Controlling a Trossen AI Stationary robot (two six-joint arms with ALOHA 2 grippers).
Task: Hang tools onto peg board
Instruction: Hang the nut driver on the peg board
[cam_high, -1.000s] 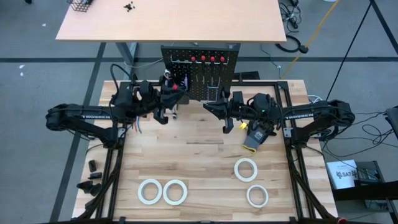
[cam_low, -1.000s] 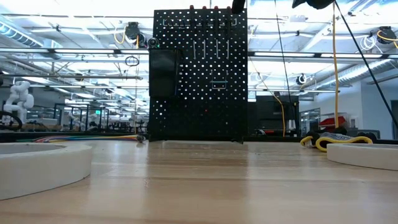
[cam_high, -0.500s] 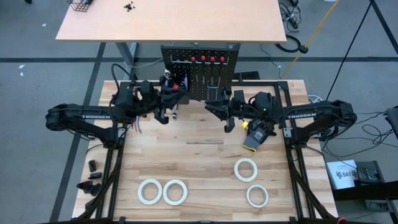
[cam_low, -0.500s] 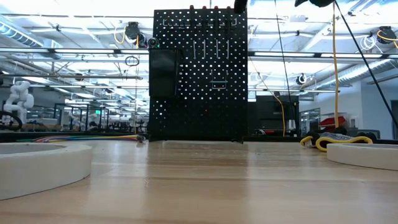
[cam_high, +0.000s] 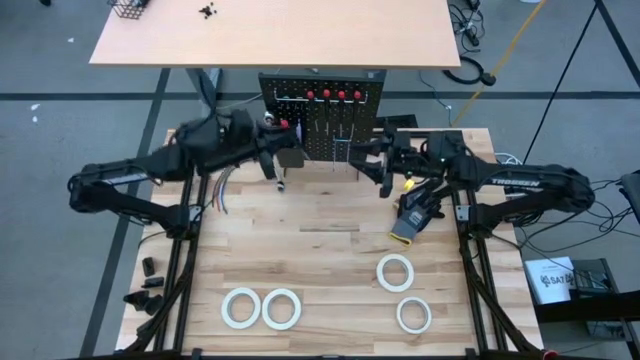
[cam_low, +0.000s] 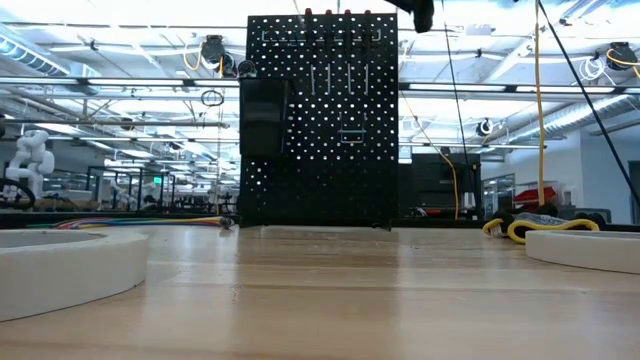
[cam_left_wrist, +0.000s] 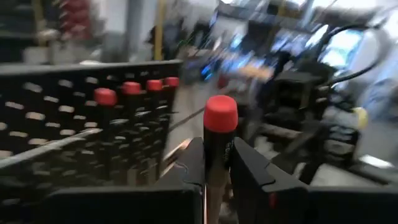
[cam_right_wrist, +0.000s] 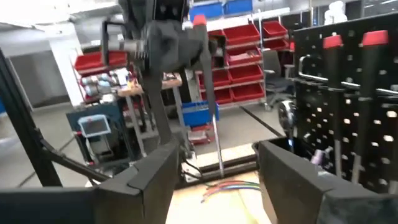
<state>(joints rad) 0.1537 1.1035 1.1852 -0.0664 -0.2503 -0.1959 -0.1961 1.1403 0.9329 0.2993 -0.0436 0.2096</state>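
Both arms have drawn apart in front of the peg board (cam_high: 322, 118) since the earlier frame. The left gripper (cam_high: 281, 150) hangs before its left side, clamped on a red-handled screwdriver (cam_left_wrist: 219, 130). The right gripper (cam_high: 381, 160) sits right of the board, fingers spread, empty.

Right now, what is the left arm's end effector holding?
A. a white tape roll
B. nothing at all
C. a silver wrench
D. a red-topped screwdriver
D: the left wrist view shows the left end effector shut on a screwdriver with a red cap, beside the peg board; the four tape rolls lie on the table.
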